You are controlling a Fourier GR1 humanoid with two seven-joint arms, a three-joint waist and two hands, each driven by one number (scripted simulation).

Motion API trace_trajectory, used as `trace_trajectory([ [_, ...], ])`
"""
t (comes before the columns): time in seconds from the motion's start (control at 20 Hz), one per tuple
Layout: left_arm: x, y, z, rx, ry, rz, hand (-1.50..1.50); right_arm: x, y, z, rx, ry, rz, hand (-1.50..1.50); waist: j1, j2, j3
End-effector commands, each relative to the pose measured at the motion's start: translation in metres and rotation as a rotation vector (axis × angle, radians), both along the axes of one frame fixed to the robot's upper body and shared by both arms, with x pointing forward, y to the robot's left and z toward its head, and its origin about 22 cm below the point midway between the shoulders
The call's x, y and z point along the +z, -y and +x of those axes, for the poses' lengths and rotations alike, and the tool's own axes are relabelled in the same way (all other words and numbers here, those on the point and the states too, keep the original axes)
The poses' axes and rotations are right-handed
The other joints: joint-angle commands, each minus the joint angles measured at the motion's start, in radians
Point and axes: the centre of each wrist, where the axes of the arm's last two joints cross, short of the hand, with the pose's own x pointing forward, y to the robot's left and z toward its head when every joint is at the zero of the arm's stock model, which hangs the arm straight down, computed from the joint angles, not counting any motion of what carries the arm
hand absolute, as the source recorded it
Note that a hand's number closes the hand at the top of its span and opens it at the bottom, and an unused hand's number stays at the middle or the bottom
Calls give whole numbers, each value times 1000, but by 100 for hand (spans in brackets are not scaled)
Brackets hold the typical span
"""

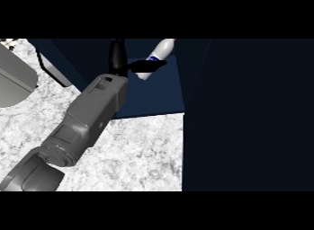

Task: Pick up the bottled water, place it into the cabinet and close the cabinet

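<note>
Now, forearm: I have my one visible grey arm running from the lower left up across the speckled counter toward the cabinet.
Hand: the left hand reaches into the cabinet, thumb and fingers pinched on the bottled water.
Bottle: tilted, cap pointing up-right, inside the dark opening.
Doing it well: I would settle the base before letting go.
Door: the big dark panel at right looks like the next thing to swing.
</note>
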Motion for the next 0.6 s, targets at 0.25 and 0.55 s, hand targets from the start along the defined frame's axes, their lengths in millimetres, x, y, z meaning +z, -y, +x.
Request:
trace_trajectory([
  [0.25,0,9,-3,-202,99,-194,-150,26,-9,-11,6,13,36,-150,40,-18,0],
  [0.55,2,29,-8,-210,95,-218,-150,19,-15,-4,6,-1,36,-150,53,-28,1],
])
